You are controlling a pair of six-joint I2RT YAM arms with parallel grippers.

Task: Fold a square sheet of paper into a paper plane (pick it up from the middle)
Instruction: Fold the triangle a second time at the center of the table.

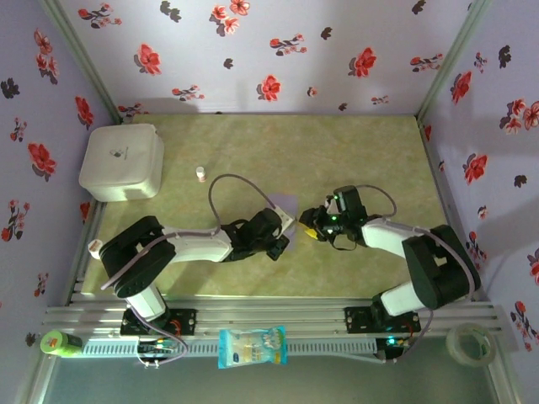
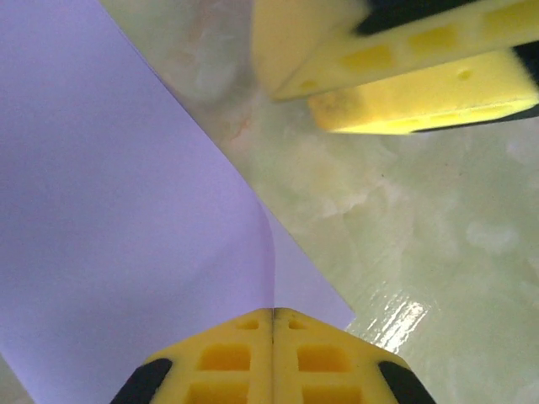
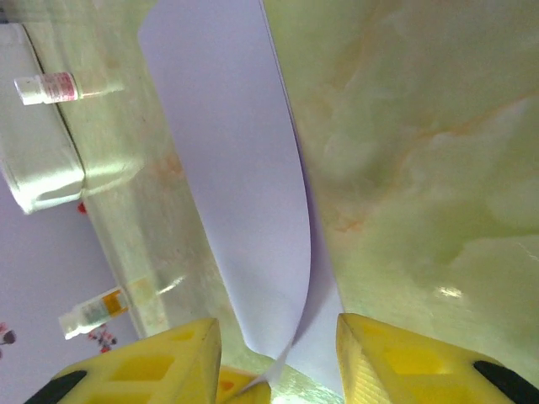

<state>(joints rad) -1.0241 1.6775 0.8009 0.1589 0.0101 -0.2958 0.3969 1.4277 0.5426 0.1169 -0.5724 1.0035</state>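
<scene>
The square sheet of paper (image 1: 285,206), pale lilac, stands up off the table's middle, bent over on itself in a soft curve. My left gripper (image 2: 273,310) is shut on the sheet's (image 2: 109,210) lower corner, its yellow pads pressed together with the paper between them. Directly opposite is my right gripper (image 1: 312,225). In its wrist view it (image 3: 278,370) is open, one finger on either side of the sheet (image 3: 244,194) and neither touching it. The left fingertips (image 3: 244,392) show between them, pinching the corner. The paper plane is out of view.
A white rounded box (image 1: 122,162) sits at the back left, a small bottle (image 1: 200,173) beside it. On the front rail lie a blue-and-white packet (image 1: 252,347), a green item (image 1: 59,342) and a tape roll (image 1: 468,343). Floral walls close in three sides.
</scene>
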